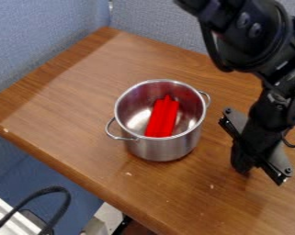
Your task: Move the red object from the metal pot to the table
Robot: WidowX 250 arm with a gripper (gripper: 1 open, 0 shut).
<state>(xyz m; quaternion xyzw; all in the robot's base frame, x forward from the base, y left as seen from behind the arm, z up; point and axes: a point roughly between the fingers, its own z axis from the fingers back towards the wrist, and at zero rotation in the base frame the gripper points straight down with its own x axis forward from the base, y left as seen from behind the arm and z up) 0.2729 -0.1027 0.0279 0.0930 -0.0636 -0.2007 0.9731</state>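
Camera view looks down at a brown wooden table from one corner. At about 7 o'clock, near the bottom edge, a black cable loops below the table on the floor. At 10 o'clock, behind the table, there is a blue-grey wall.

Near the middle sits the metal pot. It is round and shiny, with a small loop handle sticking out at its 8 o'clock side. The red object lies inside the pot, down on the bottom. It is a long red block, and it points from about 1 o'clock to 7 o'clock. Nothing is touching it.

At 3 o'clock from the pot, just beside it, is the black gripper. It points almost straight down at the table, and its tip is low, close to the wood. Its jaws are closed tight together, and it holds nothing. It is outside the pot, not over it.

At 1 o'clock the big black arm comes in from the top right corner and bends down to the gripper.
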